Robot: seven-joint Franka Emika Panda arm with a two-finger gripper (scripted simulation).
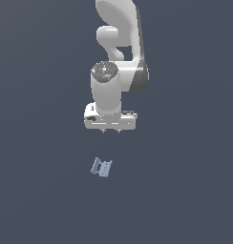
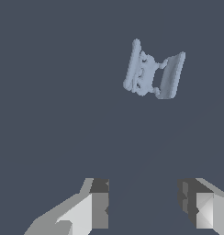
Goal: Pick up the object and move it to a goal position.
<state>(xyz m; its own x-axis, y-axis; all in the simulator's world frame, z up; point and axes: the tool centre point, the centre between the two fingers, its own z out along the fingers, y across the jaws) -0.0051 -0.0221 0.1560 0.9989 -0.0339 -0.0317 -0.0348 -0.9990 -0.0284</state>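
Object: object (image 1: 101,167) lies loose on the dark bench (image 1: 37,190), no edges in view, not yet grasped.
Pincer: pincer (image 1: 111,130) hangs above it, well apart, fingers (image 2: 99,202) spread, empty.
Remaining: descent, grasp, lift, carry; no goal marker visible.

Object (image 1: 101,167) pale blue-grey; arm (image 1: 116,71) white; claw (image 1: 111,130) white; ground (image 1: 42,190) dark slate.

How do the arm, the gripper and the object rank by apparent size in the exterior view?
1. Arm, largest.
2. Gripper.
3. Object, smallest, though distance from the camera may affect this.
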